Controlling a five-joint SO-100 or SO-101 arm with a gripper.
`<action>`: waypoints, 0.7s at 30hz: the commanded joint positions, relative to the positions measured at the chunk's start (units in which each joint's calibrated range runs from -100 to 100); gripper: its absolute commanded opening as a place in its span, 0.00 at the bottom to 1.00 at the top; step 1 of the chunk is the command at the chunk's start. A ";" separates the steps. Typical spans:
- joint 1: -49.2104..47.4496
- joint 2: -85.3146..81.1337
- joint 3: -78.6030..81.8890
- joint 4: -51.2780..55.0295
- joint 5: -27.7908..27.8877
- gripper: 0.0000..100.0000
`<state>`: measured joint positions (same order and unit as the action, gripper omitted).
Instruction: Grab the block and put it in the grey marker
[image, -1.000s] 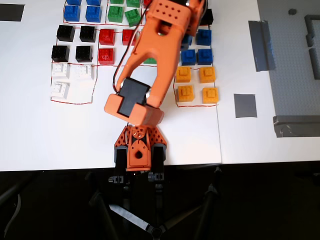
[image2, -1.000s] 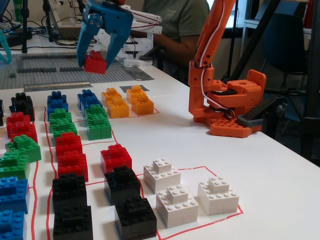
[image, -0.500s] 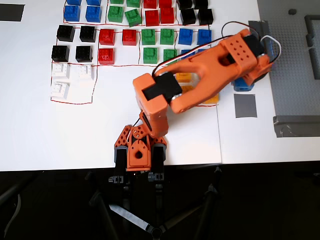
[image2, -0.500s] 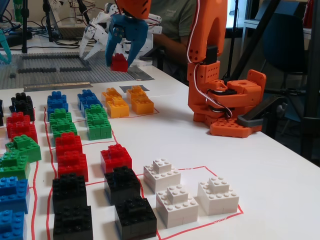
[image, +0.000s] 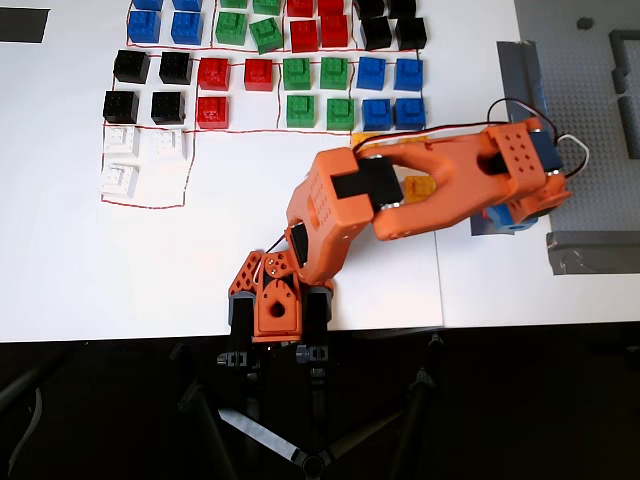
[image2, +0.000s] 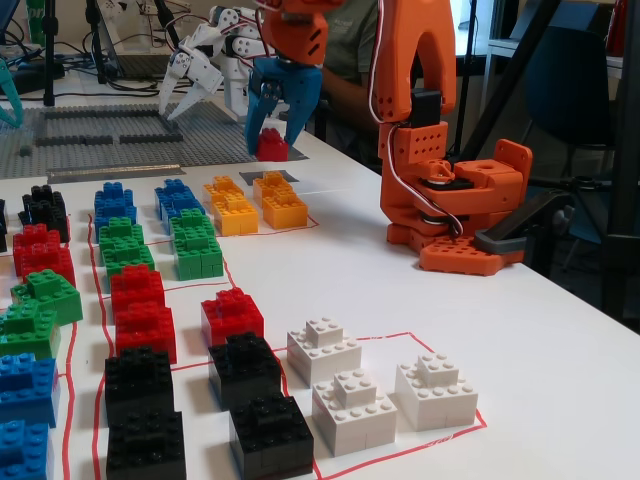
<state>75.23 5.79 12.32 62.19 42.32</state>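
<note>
The block (image2: 271, 148), a small bright red brick, hangs between the blue fingers of my gripper (image2: 271, 140), which is shut on it. In the fixed view it sits a little above the table, just beyond the orange bricks (image2: 250, 205) and over the grey marker (image2: 258, 177). In the overhead view my gripper (image: 508, 217) covers most of the grey marker (image: 477, 229), and the block is hidden beneath the arm.
Rows of black, red, green and blue bricks (image: 300, 75) fill the far left, and white bricks (image: 135, 155) sit in a red outline. A grey baseplate (image: 590, 120) with tape strips (image: 520, 90) lies to the right. My arm's base (image: 275, 300) stands at the front edge.
The arm has swung right from over the brick rows, carrying the block, and lowered it over the grey marker.
</note>
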 joint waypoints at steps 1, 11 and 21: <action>0.97 -4.24 -3.65 -1.36 0.59 0.00; -0.27 -0.87 -2.38 -3.32 -0.15 0.00; 1.06 4.66 -4.01 -5.61 0.24 0.00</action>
<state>74.97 13.45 12.41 57.71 42.32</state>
